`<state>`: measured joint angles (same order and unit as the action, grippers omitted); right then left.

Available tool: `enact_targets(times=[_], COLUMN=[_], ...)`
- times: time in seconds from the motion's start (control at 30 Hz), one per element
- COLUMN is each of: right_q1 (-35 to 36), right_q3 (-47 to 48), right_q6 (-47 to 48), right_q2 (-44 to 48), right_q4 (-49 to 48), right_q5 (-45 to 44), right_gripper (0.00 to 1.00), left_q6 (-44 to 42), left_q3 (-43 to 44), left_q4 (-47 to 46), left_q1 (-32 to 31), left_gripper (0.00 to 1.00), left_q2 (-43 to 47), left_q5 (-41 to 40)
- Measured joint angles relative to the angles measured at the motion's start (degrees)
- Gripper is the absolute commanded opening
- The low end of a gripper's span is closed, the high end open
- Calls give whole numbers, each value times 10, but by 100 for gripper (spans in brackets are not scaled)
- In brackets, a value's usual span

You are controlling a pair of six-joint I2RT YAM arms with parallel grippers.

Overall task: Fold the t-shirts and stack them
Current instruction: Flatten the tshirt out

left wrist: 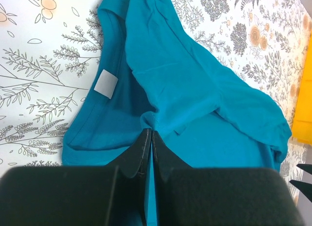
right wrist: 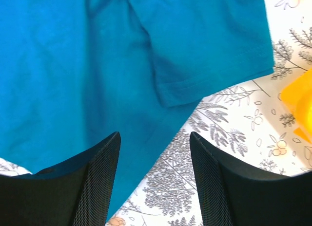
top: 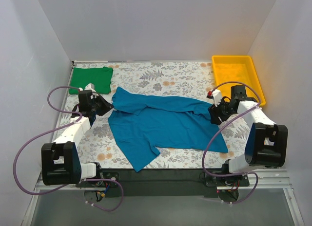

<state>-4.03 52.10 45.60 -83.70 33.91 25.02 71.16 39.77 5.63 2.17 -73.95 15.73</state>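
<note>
Teal t-shirt [left wrist: 209, 99], its white neck label [left wrist: 106, 84] only in left wrist view

Bright, even light was cast from above; faint shadows were thrown beside the teal-blue t-shirt [top: 165, 126], and all views were rendered sharply.

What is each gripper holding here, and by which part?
The left gripper is shut on the teal shirt, pinching a fold beside its neckline. The right gripper is open near the bottom hem, holding nothing.
</note>
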Motion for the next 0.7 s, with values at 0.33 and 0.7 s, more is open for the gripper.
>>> enact_targets(times=[0.33,0.7], right_q1=[10,61], right_q3=[30,39], right_q6=[-4,-12], right_q2=[-53,-73], right_q4=[-23,-40], right_q5=[-50,-75], right_gripper=[61,52], left_q6=[-3,-4], left_q3=[0,0], left_q4=[-1,-1], left_q1=[0,0], left_gripper=[0,0], left_q2=[2,2], left_q5=[0,2])
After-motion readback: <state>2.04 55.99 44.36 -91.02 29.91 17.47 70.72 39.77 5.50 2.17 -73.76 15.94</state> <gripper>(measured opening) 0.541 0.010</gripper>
